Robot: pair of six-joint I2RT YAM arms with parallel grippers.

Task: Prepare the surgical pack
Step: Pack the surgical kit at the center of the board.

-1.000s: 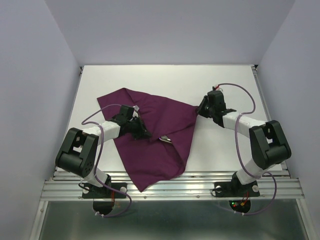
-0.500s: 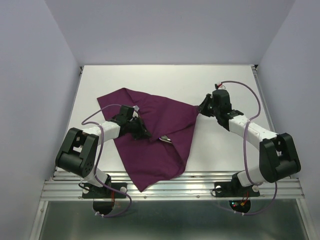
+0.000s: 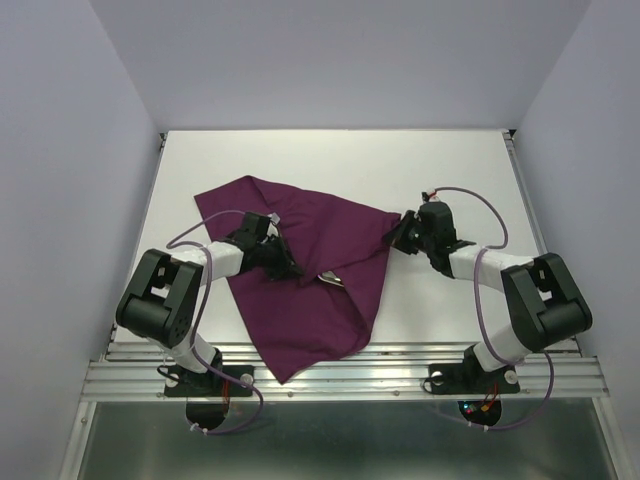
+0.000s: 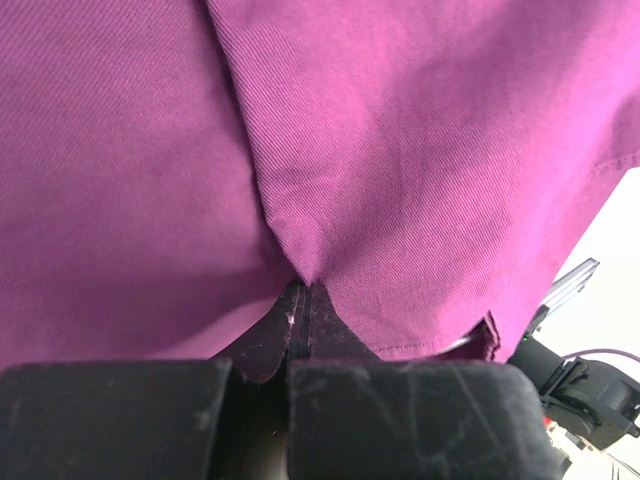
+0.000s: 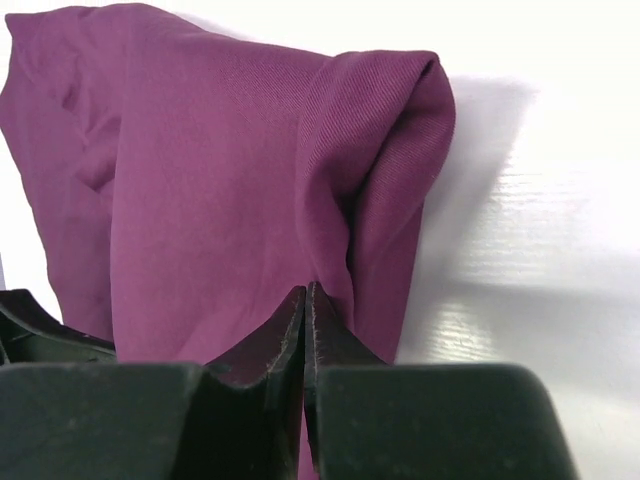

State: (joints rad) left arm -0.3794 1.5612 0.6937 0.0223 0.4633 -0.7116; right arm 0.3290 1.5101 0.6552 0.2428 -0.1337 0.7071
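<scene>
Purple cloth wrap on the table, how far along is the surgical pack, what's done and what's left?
Done: the deep-purple cloth wrap covers nearly everything; only a silver sliver shows at a fold. In hand: the left gripper and right gripper are each shut on a pinch of the cloth. Left: the wrap looks loose and uneven, so the folds need finishing.

large deep-purple cloth wrap (image 3: 320,232) lies rumpled on the white counter (image 3: 450,170), folded over itself, one corner reaching the near edge. a sliver of silver metal (image 3: 331,279) peeks from under a central fold.
</scene>
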